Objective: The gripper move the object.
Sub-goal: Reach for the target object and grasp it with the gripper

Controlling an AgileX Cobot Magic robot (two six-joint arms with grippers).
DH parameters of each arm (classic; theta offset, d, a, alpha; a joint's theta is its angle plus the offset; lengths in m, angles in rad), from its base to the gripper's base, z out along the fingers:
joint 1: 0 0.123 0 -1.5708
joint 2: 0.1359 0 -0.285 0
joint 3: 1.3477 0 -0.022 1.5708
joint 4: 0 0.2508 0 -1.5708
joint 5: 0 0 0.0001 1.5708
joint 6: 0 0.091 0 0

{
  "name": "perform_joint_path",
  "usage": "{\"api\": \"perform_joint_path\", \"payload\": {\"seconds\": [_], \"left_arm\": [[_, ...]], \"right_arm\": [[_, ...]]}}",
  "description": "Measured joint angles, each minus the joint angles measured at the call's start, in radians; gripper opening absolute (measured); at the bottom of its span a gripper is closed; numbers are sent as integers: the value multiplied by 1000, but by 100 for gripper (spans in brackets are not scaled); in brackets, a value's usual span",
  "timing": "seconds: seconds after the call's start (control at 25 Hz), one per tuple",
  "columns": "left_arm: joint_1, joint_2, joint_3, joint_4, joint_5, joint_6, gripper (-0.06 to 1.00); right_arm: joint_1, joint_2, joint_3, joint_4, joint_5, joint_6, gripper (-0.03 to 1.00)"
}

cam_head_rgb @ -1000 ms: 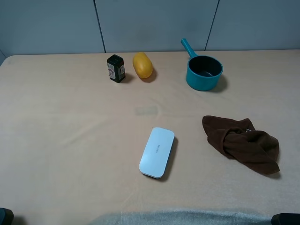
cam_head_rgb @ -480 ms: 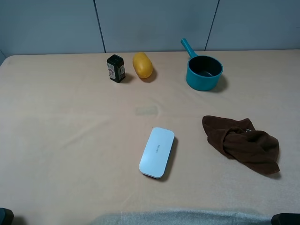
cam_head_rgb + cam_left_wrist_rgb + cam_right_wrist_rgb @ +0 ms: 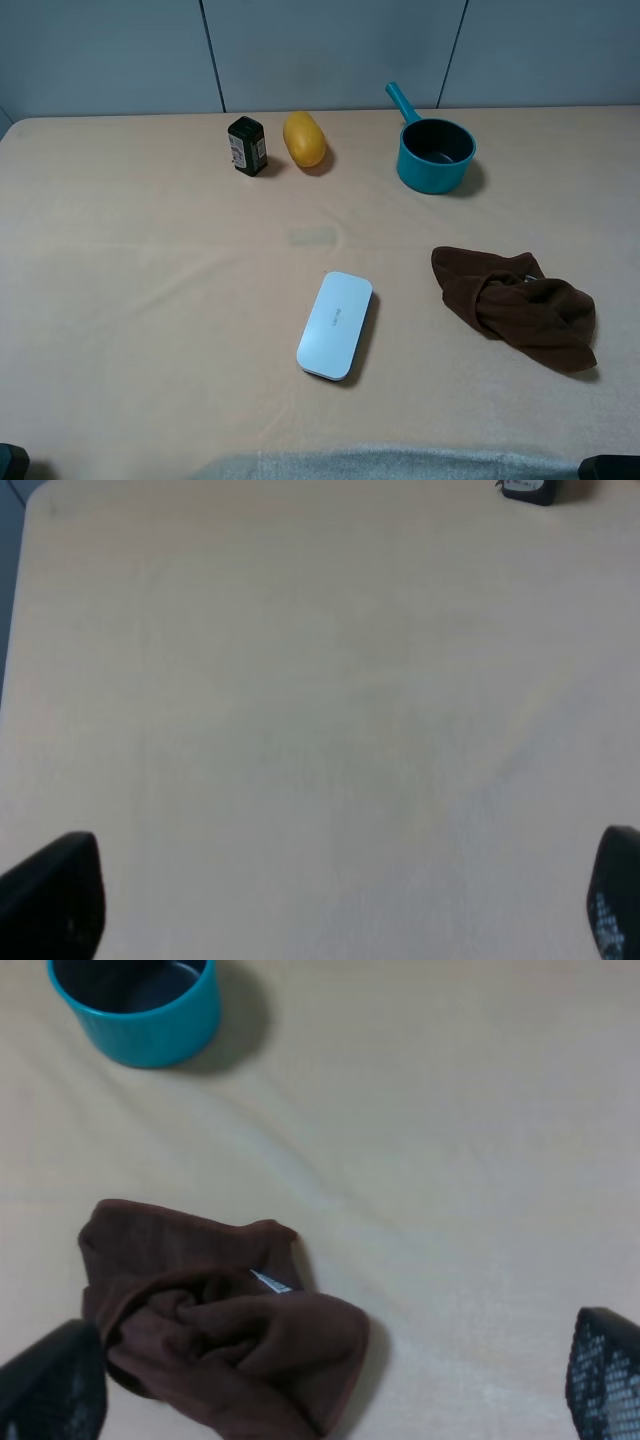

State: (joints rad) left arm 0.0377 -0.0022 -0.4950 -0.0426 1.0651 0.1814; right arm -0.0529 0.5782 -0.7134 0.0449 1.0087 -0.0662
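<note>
Nothing is changing since a second ago: the teal saucepan [image 3: 435, 155] is sitting far back on the surface [image 3: 150, 280], right of centre. Wrist views are adding the left tool [image 3: 330, 900] and right tool [image 3: 325, 1385], prongs spread apart, empty.

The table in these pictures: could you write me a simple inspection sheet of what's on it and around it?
surface: beige table, flat, faint creases, no spills seen.
job's things: teal saucepan upright near the far edge, handle pointing toward the wall, nothing touching it.
clutter: white case mid-table; brown cloth crumpled on the right; small black container and yellow oval object side by side at the far edge, not touching.
grippers: left gripper jaws wide apart over bare table; right gripper jaws wide apart, empty, with the cloth below.
cables: nothing seen.
surroundings: grey panelled wall behind the table.
</note>
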Motion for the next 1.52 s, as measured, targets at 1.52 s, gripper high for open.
{"api": "perform_joint_path", "payload": {"seconds": [1.52], "left_arm": [[0,0,0,0,0,0,96]], "right_arm": [[155,906,-609,-3,77,-17,69]]}}
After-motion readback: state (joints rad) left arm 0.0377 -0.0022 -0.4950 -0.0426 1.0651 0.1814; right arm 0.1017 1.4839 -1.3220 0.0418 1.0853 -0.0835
